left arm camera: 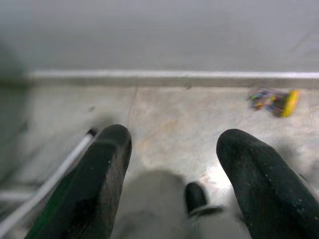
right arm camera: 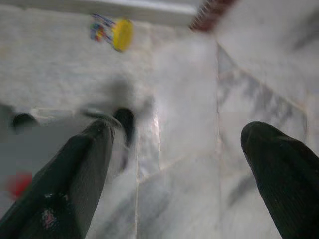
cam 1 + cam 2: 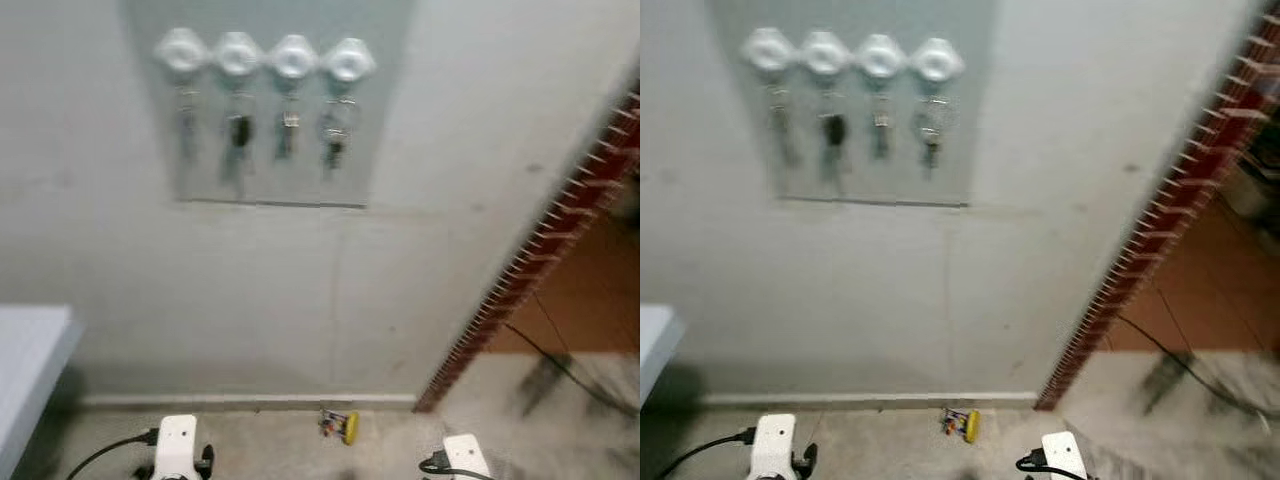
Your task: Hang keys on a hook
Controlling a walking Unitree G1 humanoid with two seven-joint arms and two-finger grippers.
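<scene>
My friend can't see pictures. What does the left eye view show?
Four white hooks in a row on a grey wall, each with keys hanging below. Down on the floor by the wall lies a bunch of keys with a yellow tag.

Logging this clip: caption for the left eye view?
Four white wall hooks each hold keys; a yellow-tagged key bunch lies on the floor.

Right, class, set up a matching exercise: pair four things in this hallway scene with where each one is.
Things:
1. white hooks
2. yellow-tagged keys
3. brick edge
4. left tool

Places:
A. on the floor by the skirting
B. in a row high on the wall
C. low over the floor, fingers apart
D. slanting up the right side

Pairs: 1-B, 2-A, 3-D, 4-C
</scene>
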